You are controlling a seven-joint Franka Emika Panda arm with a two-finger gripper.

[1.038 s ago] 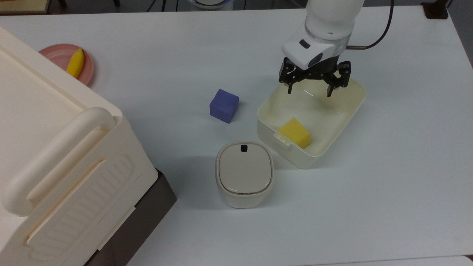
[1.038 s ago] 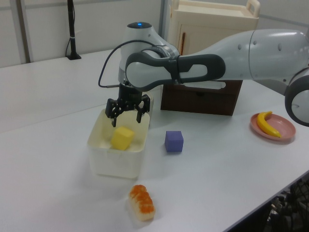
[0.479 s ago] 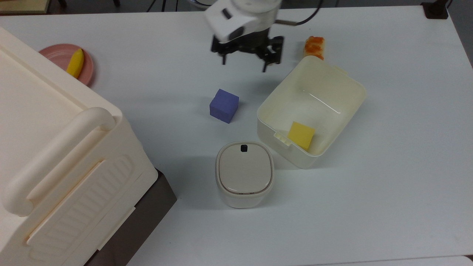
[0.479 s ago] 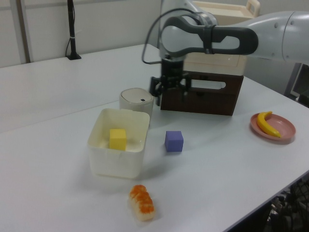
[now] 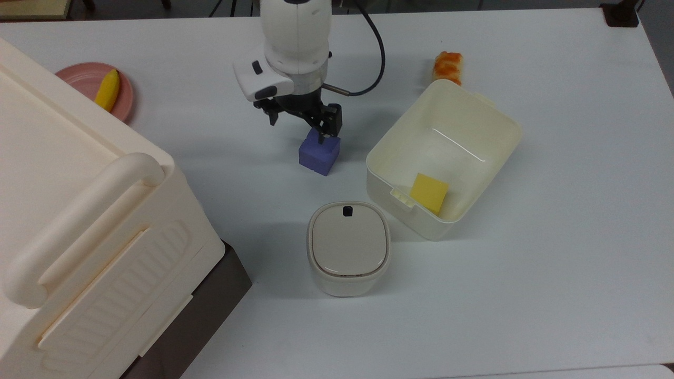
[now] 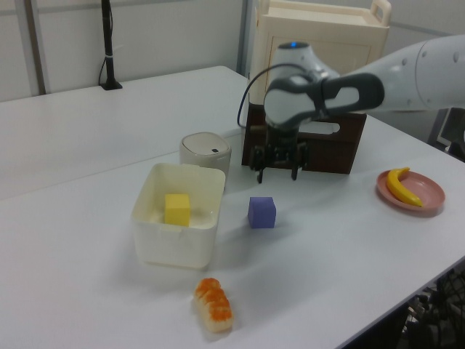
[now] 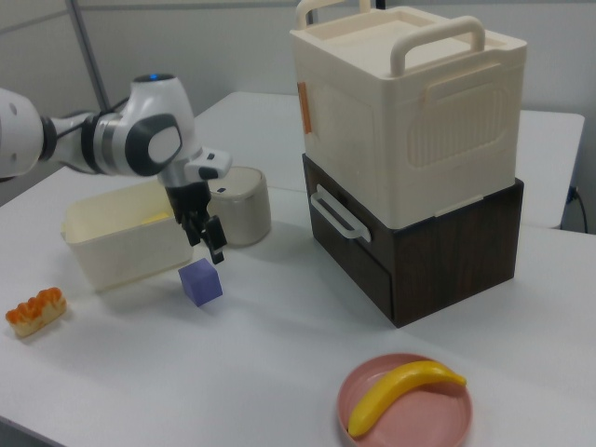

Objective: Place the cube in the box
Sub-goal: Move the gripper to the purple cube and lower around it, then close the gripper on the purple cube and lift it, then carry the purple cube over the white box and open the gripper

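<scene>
While I watch, three things stand out —
Pincer (image 5: 298,127): released, fingers spread, hanging just above the cube.
Cube (image 5: 319,152): purple, on the surface (image 5: 553,237) beside the box.
Box (image 5: 500,150): holds a yellow block (image 5: 429,192).

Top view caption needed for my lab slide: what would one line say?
Open gripper hovers over the purple cube beside the box holding a yellow block.

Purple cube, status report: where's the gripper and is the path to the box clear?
Gripper open, above purple cube, not gripping. Cube on table beside box. Yellow block in box; nothing between cube and box.
</scene>
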